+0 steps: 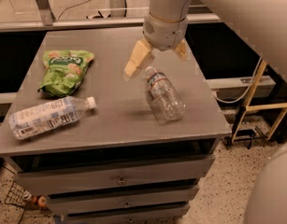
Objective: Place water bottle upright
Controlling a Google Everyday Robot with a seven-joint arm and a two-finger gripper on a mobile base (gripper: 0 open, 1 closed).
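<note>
The water bottle (164, 98) is small, clear and ribbed, with a narrow red and blue-green band near its neck. It lies on its side on the right part of the grey tabletop (115, 101), its cap end pointing to the far side. My gripper (157, 63) hangs from the pale arm just above and behind the cap end. It is open and empty, with one tan finger (137, 59) to the left of the bottle's neck and the other (181, 50) to the right. Neither finger touches the bottle.
A longer clear bottle with a large white label (47, 117) lies on its side at the front left. A green snack bag (63, 68) lies at the back left. The table has drawers below (119, 178). A wooden frame (255, 97) stands to the right.
</note>
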